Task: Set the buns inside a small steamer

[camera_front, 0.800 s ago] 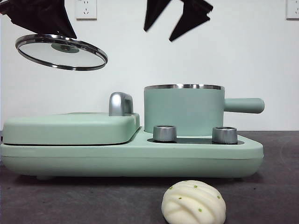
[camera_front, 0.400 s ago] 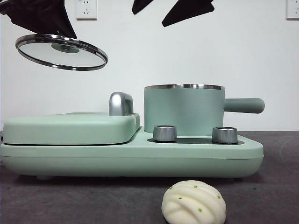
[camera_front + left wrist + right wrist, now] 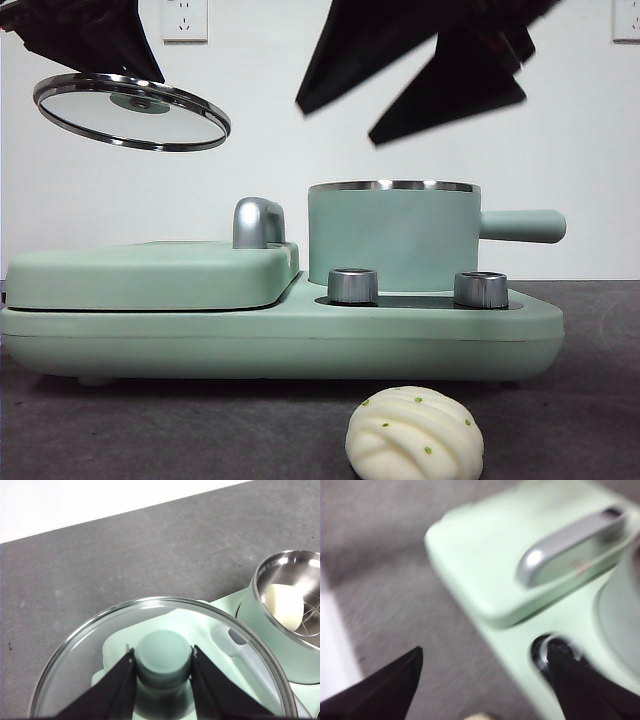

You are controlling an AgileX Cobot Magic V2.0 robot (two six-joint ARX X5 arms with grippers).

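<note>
Two grippers show, each in a different state. The left gripper (image 3: pixel 162 655) has its jaws pinched against both sides of the green knob (image 3: pixel 164 656) of the glass lid (image 3: pixel 132 110), holding the lid in the air, slightly tilted, at about ten o'clock from the small steamer (image 3: pixel 393 236) in the front view. The right gripper (image 3: pixel 485 672) has its jaws spread wide with nothing between them; in the front view it hangs above the steamer at roughly twelve to one o'clock from the pot, touching nothing. Its wrist picture is blurred, showing the griddle cover (image 3: pixel 485 555) and its chrome handle (image 3: pixel 567 547) below. The steamer stands uncovered on the mint-green base (image 3: pixel 280 340), its side handle pointing to three o'clock. Inside it, the smooth bun (image 3: pixel 284 606) lies on the wire rack. The pleated bun (image 3: pixel 414 435) sits on the dark table (image 3: pixel 150 430) at six o'clock from the steamer, just in front of the base.
</note>
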